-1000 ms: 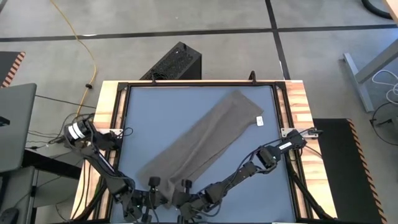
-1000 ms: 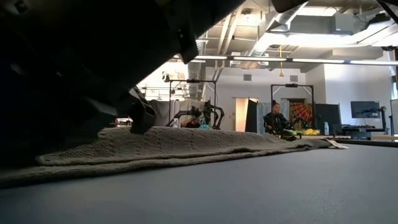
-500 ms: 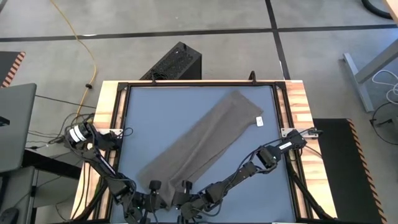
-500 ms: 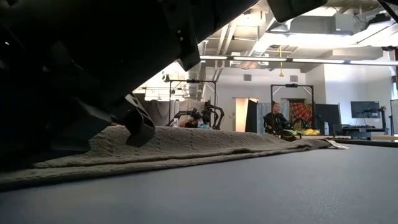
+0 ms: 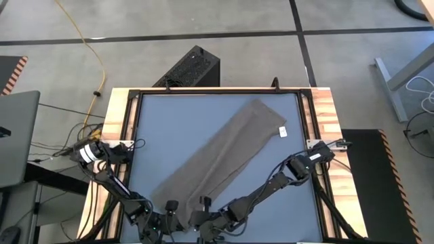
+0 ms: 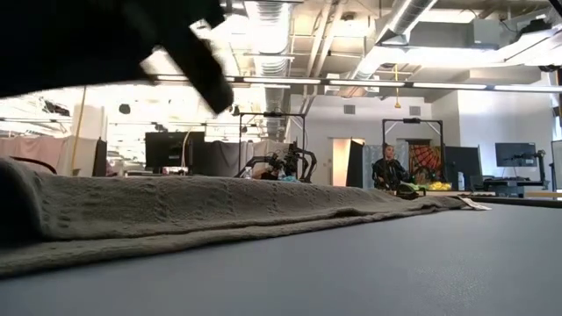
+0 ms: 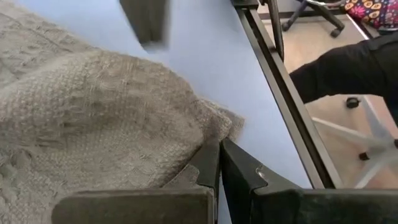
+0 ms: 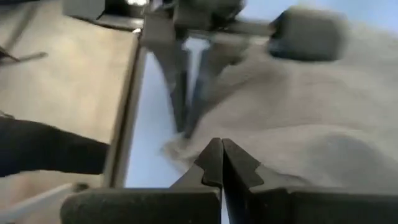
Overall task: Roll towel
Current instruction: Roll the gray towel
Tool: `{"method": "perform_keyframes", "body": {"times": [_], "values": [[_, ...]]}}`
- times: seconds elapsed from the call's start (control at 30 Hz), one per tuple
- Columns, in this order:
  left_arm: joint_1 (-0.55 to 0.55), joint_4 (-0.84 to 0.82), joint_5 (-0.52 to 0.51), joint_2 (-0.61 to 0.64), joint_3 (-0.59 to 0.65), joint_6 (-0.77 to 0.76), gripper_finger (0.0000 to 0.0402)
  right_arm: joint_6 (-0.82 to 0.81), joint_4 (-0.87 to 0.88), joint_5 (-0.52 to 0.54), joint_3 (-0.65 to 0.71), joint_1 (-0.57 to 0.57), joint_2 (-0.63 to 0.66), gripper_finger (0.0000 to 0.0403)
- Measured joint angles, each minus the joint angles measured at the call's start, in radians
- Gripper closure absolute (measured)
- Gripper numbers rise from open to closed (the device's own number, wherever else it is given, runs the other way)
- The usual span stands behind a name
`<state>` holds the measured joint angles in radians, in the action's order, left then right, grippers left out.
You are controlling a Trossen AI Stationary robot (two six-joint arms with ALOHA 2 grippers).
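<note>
Blue-grey table (image 5: 156, 129) carries the towel (image 5: 224, 152), lying diagonally from the near left toward the far right, white tag (image 5: 283, 132) at its far end. Left gripper (image 5: 168, 215) pinches the near end. Rolling looks barely begun; nearly the whole length lies flat.

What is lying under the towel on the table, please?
Under the towel only the blue-grey table surface shows around its edges. Whatever lies beneath the cloth itself is covered. At its near end, only the left gripper pinches the edge.
</note>
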<state>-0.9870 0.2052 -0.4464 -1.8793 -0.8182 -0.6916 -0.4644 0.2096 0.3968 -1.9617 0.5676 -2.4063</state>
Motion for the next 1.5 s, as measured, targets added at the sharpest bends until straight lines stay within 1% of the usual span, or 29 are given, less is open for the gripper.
{"method": "perform_keyframes", "body": {"times": [0.03, 0.1, 0.13, 0.2, 0.27, 0.33, 0.47, 0.57, 0.67, 0.73, 0.83, 0.93, 1.0, 1.1, 1.23, 1.4, 1.5], "values": [[0.000, -0.001, 0.010, 0.000, 0.000, -0.004, 0.0401, 0.007, 0.036, 0.028, 0.000, 0.001, 0.018, 0.0381], [0.001, 0.004, 0.038, 0.000, 0.000, -0.008, 0.0401, 0.009, 0.159, 0.117, 0.000, 0.002, 0.061, 0.0383], [0.001, 0.007, 0.062, 0.000, -0.001, -0.016, 0.0401, 0.002, 0.225, 0.161, -0.001, 0.000, 0.078, 0.0384], [0.001, 0.008, 0.117, 0.001, -0.002, -0.040, 0.0401, -0.016, 0.333, 0.213, 0.010, -0.015, 0.112, 0.0384], [-0.001, 0.006, 0.163, 0.001, -0.003, -0.057, 0.0402, -0.030, 0.395, 0.224, 0.046, -0.045, 0.144, 0.0384], [-0.004, 0.004, 0.187, 0.001, -0.003, -0.065, 0.0401, -0.036, 0.396, 0.182, 0.112, -0.087, 0.178, 0.0384], [-0.013, -0.027, 0.214, 0.001, -0.003, -0.106, 0.0401, -0.096, 0.395, 0.073, 0.311, -0.164, 0.265, 0.0384], [-0.025, -0.043, 0.213, 0.002, -0.004, -0.135, 0.0401, -0.173, 0.371, 0.071, 0.504, -0.185, 0.368, 0.0384], [-0.040, -0.058, 0.213, 0.002, -0.004, -0.155, 0.0401, -0.244, 0.316, 0.120, 0.699, -0.189, 0.533, 0.0384], [-0.055, -0.071, 0.225, 0.003, -0.004, -0.167, 0.0401, -0.317, 0.316, 0.128, 0.825, -0.211, 0.648, 0.0384], [-0.069, -0.078, 0.252, 0.004, -0.004, -0.191, 0.0401, -0.469, 0.347, 0.119, 0.996, -0.282, 0.804, 0.0384], [-0.081, -0.078, 0.247, 0.004, -0.004, -0.223, 0.0401, -0.574, 0.362, 0.090, 1.117, -0.369, 0.942, 0.0378], [-0.085, -0.078, 0.234, 0.004, -0.004, -0.244, 0.0401, -0.618, 0.370, 0.038, 1.178, -0.433, 1.002, 0.0366], [-0.087, -0.069, 0.221, 0.004, -0.002, -0.254, 0.0401, -0.628, 0.387, -0.003, 1.233, -0.527, 1.053, 0.0337], [-0.084, -0.056, 0.218, 0.003, 0.000, -0.254, 0.0401, -0.612, 0.462, -0.025, 1.255, -0.630, 1.062, 0.0284], [-0.084, -0.056, 0.218, 0.003, 0.000, -0.255, 0.0401, -0.609, 0.540, -0.030, 1.254, -0.705, 1.063, 0.0210], [-0.084, -0.056, 0.218, 0.003, 0.000, -0.252, 0.0401, -0.638, 0.600, -0.028, 1.254, -0.729, 1.060, 0.0184]]}}
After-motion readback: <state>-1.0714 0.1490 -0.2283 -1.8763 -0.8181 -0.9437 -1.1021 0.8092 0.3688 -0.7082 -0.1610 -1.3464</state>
